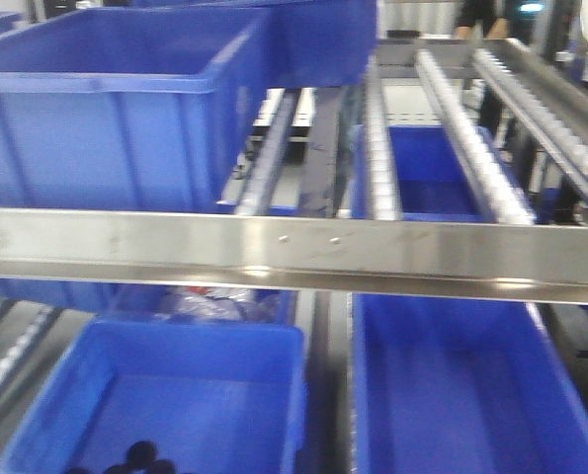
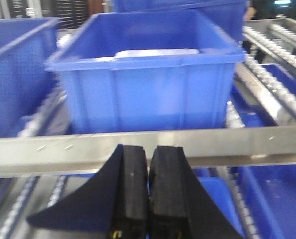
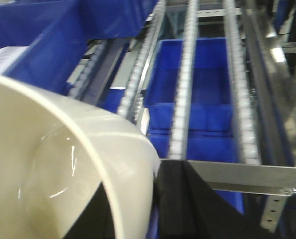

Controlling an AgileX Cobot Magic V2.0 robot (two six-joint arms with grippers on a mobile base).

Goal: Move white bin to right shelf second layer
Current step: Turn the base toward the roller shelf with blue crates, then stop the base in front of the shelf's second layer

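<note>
Cream bin clamped in the right gripper, just short of the roller shelf.

The bin (image 3: 63,164) is one smooth, glossy plastic tub with a rounded rim and curved walls. The right gripper (image 3: 133,214) pinches its wall, one black finger inside and one outside, and holds it near and right, on the near side of the rail (image 3: 247,177). On the shelf (image 3: 184,99), four sloped tracks of small white rollers run toward the far end. The flat, brushed steel rail bears two screws (image 1: 284,238). The left gripper (image 2: 148,199) has two matte black wedge-shaped fingers pressed together, with nothing between. At least five blue, straight-walled plastic crates (image 1: 106,109) show in the front view.
</note>
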